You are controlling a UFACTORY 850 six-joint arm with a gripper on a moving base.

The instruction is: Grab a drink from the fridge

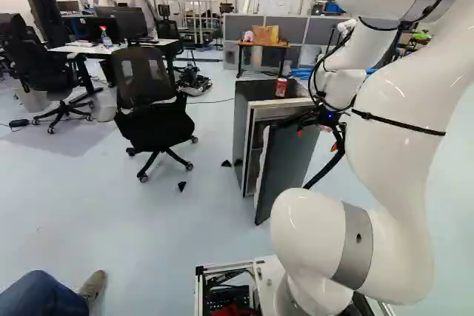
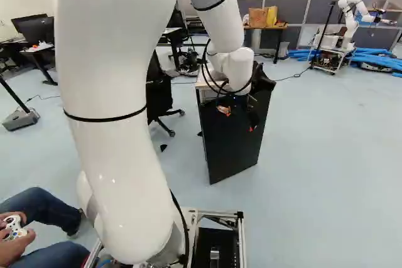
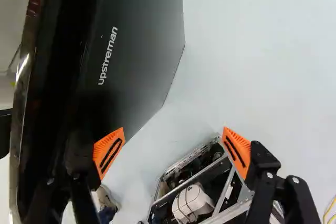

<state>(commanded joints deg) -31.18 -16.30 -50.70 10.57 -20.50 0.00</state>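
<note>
My gripper (image 1: 316, 138) is at the upper part of the small black fridge (image 1: 241, 127), by its partly open door (image 1: 285, 164). A pale inner edge shows between door and body in the left base view. On the fridge's top stands a red can (image 1: 281, 88). In the right base view the door (image 2: 232, 145) turns its dark outer face this way. In the wrist view the gripper (image 3: 173, 151) is open, nothing gripped between its orange pads. One finger overlaps the dark door panel (image 3: 139, 40), the other is over the floor side. Whether a finger touches the door I cannot tell. The fridge's inside is hidden.
A black office chair (image 1: 148, 112) stands left of the fridge. Behind are a desk (image 1: 111, 48) and a small table with boxes (image 1: 264, 44). Another robot (image 2: 350, 20) stands far back right. A seated person's legs (image 2: 41, 208) are close to the base's left.
</note>
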